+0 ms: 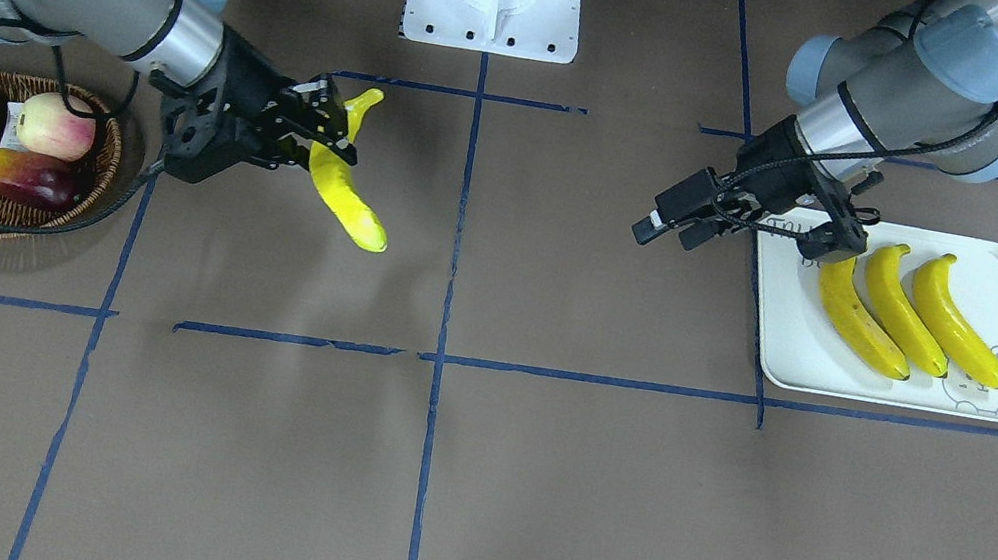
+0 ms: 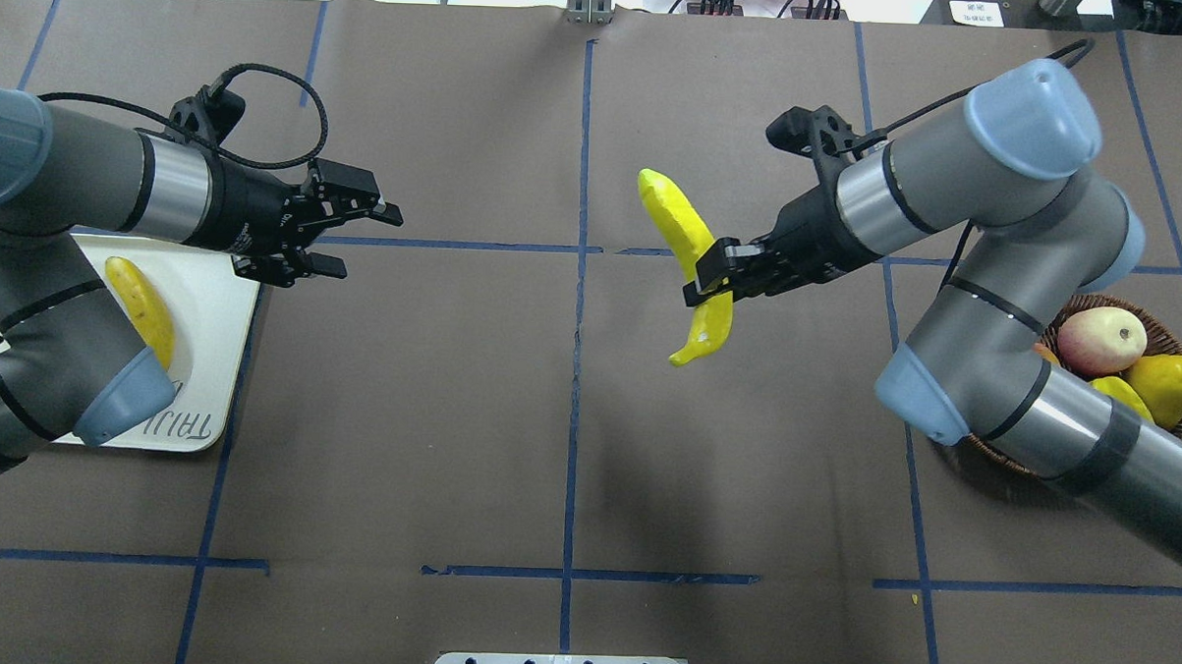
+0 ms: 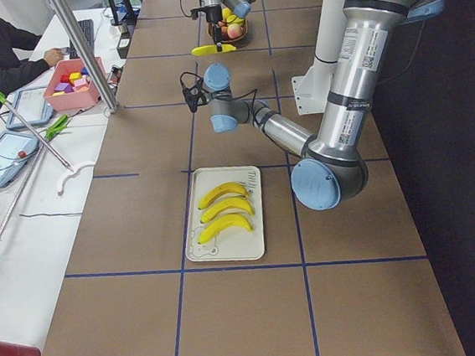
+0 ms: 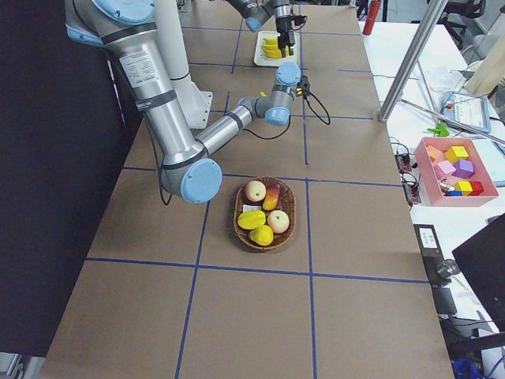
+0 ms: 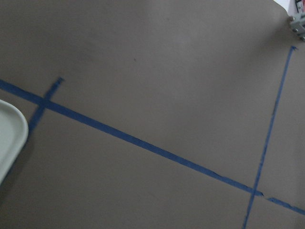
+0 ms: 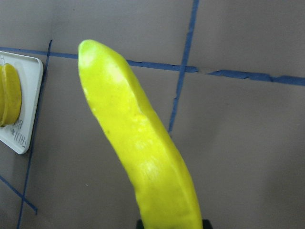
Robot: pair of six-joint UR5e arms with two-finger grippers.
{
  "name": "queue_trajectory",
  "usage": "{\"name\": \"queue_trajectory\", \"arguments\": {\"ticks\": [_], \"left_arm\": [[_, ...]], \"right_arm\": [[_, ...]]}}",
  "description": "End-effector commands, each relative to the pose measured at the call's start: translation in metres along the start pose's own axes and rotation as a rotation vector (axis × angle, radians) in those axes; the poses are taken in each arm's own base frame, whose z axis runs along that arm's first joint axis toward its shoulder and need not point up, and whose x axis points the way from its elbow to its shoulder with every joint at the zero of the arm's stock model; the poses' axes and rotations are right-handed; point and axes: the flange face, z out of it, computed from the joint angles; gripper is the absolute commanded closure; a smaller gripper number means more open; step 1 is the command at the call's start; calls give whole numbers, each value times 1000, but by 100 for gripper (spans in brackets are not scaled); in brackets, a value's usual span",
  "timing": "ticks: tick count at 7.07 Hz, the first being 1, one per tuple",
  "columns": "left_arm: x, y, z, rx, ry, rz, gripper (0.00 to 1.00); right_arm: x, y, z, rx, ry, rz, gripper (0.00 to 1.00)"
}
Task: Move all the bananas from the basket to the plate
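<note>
Right gripper (image 2: 713, 273): fingers clamped on a long glossy yellow banana (image 2: 676, 215), held aloft between brown woven wicker basket (image 1: 110, 154) and white rectangular plate (image 1: 787, 318).
Left gripper (image 2: 363, 239): fingers spread, empty, at the plate's corner.
Plate: three yellow bananas (image 1: 900, 307) lay side by side.
Basket: held other fruit (image 1: 54, 129).

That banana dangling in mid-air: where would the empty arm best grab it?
Probably the thick free end of the banana, beyond the right gripper: it is the longer bare stretch. The open left gripper could come in sideways from its own side, jaws closing across the narrow width.
</note>
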Motion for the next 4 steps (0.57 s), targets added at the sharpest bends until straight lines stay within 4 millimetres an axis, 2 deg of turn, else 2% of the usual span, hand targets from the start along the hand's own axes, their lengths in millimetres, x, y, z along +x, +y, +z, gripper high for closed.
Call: {"name": "queue_trajectory", "arguments": {"ticks": [1,2,3,4], "left_arm": [[43,47,33,-12,108,-58,1],[49,65,50,0,127,-54,1],[62,76,56,-10,140,-52,1],[66,82,60,-8,151,-73,1]], "right_arm": [[-38,22,26,23,-22,12,98],[-49,26,33,27,-28,2,98],[-54,29,40,38,-27,-2,99],[-54,30,42,41,-25,-3,99]]}}
